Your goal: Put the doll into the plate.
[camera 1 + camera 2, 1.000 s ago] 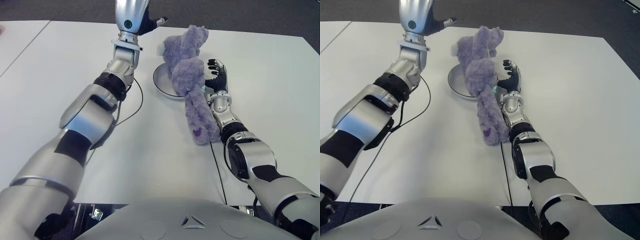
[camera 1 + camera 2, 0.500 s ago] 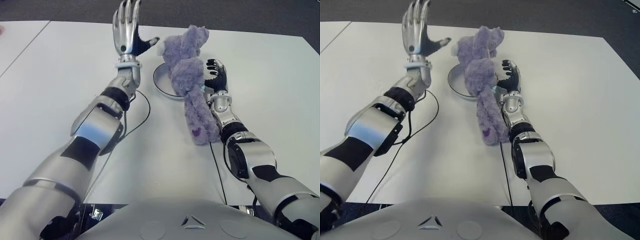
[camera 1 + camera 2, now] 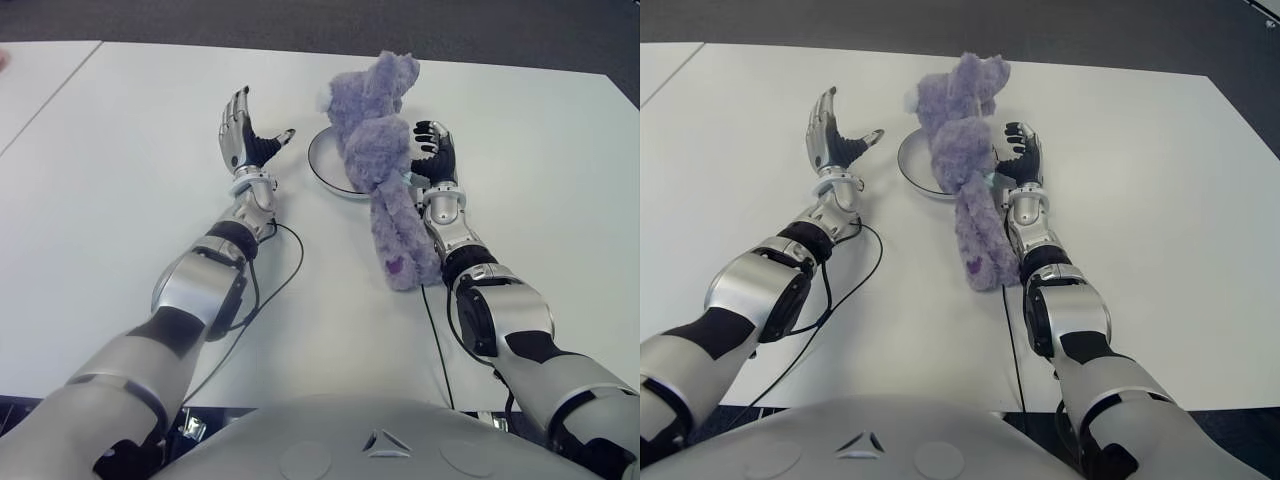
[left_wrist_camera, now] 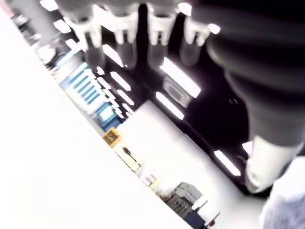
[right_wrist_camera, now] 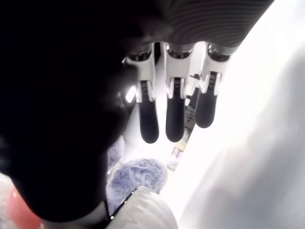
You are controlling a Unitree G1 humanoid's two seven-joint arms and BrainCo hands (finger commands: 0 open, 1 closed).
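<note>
- Two silver-and-black robot arms reach forward over a broad white tabletop, which fills most of both eye views.
- Between the two hands stretches the purple plush doll, long and furry, with a small dark purple heart on its lower body; its head end rises over the far side of the plate while its body trails back toward the robot along the inner side of the right forearm.
- Beneath the doll's upper half sits the round, shallow white plate, partly hidden by the plush and lying just inward of the right hand.
- Right hand, black-fingered, stands upright just beside the doll's middle, fingers partly curled toward the doll, gripping nothing; whether the palm touches the fur cannot be told.
- Left hand is raised near the plate's left edge, apart from it, fingers straight, thumb pointing toward the doll, palm empty.
- One thin black cable loops on the table beside the left forearm.
</note>
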